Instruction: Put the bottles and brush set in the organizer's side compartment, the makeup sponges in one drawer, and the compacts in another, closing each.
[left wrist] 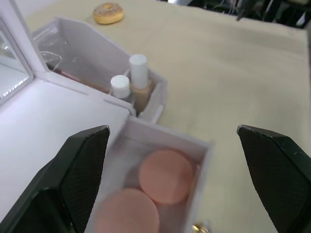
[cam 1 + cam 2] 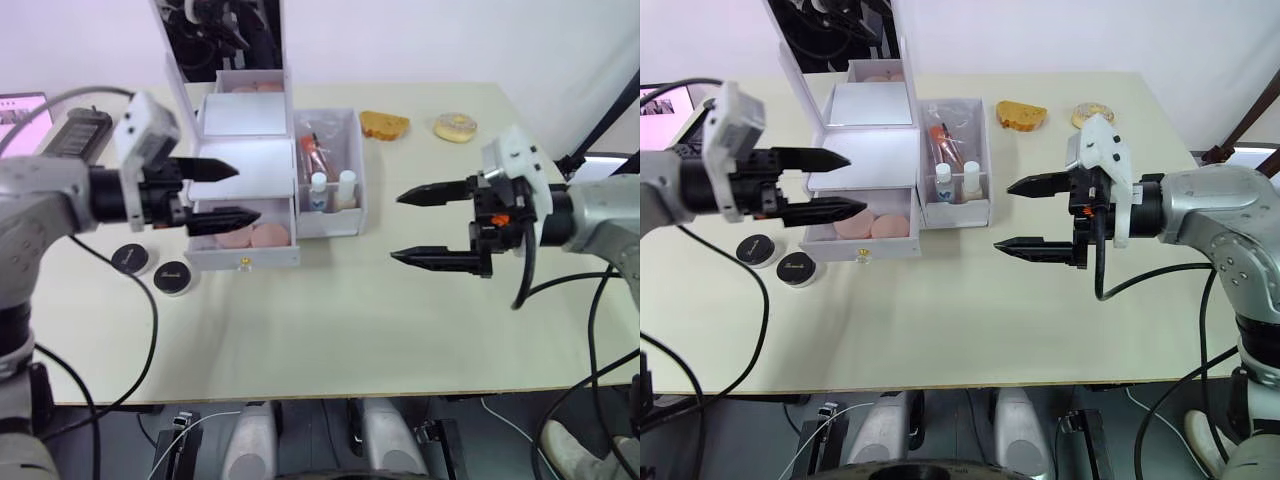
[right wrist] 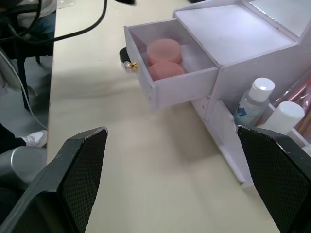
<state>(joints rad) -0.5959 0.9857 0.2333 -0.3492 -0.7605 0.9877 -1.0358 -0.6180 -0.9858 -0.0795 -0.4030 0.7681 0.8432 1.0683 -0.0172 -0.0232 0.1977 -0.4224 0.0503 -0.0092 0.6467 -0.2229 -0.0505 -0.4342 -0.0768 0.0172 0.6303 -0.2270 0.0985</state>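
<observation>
Left claw (image 2: pixel 213 193) just above makeup sponges (image 2: pixel 252 236)

The organizer (image 2: pixel 243 160) is smooth white plastic, its side compartment (image 2: pixel 352 170) translucent, its lid a glossy mirror (image 2: pixel 218 38). The makeup sponges (image 3: pixel 165 59) look soft and matt. The table (image 2: pixel 350 320) is matt beige. Fingers (image 3: pixel 82 179) carry a black, finely textured mesh surface.
</observation>
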